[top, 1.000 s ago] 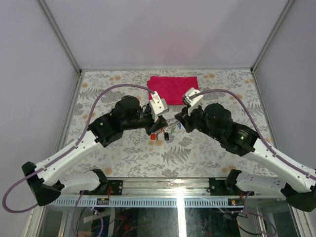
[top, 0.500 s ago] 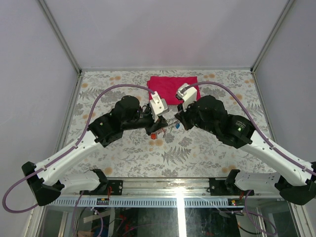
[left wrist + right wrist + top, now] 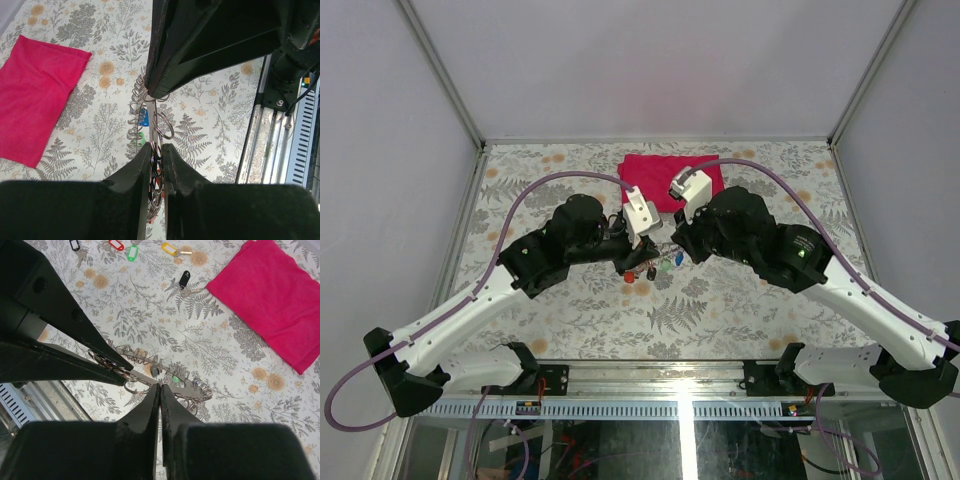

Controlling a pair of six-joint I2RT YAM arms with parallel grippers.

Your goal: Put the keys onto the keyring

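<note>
At the near edge a metal rail [image 3: 670,378] carries both arm bases. The arms reach in over the fern-patterned table [image 3: 720,315] and meet nose to nose around its middle.

The left gripper [image 3: 157,148] is clamped on the keyring [image 3: 155,167] — from its own wrist the ring shows edge-on as a bunch of thin dark wire loops pinched between the fingers, with a bit of red and black among them. The right gripper [image 3: 159,386] faces it, tip close to tip. Its fingers are pressed almost together with only a sliver between them, and I cannot tell whether they have hold of anything. A small wire ring [image 3: 137,386] sits just beside the right fingertips, between them and the left gripper's.

From above, four keys [image 3: 665,265] show in a short row under the two grippers: a red tag [image 3: 630,277] nearest the left gripper, then black, green and a blue tag [image 3: 144,118]. They hang from the keyring.

Further out in the right wrist view, loose keys [image 3: 132,252] lie flat on the table, well apart from the keyring — black, red, green and yellow in a line, and one more black nearer the cloth. The red cloth [image 3: 665,178] lies flat near the table's far edge.
</note>
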